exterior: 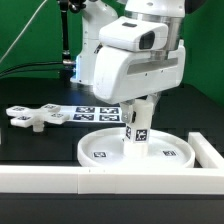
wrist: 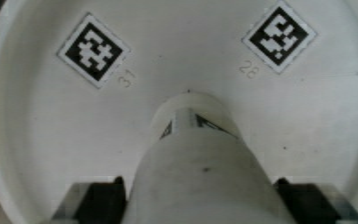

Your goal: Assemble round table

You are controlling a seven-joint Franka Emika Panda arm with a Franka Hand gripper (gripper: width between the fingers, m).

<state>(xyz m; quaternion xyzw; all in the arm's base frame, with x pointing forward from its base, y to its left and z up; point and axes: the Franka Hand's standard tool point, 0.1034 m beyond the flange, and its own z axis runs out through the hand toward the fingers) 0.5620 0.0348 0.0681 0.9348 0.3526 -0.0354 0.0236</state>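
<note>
The large rimmed round disc [exterior: 135, 148] lies flat on the black table at the front, against the white wall. The short cylindrical post [exterior: 137, 125] stands upright on the disc's middle, a tag on its side. My gripper [exterior: 140, 103] is shut on the post's upper part from above. In the wrist view the post [wrist: 197, 150] runs down between the two dark fingers [wrist: 101, 197] onto the disc [wrist: 176, 50], whose two tags show. The flat cross-shaped piece [exterior: 37, 117] lies on the table at the exterior view's left.
The marker board [exterior: 90, 114] lies behind the disc. The long white wall [exterior: 100, 182] runs along the table's front and turns up at the exterior view's right [exterior: 208, 150].
</note>
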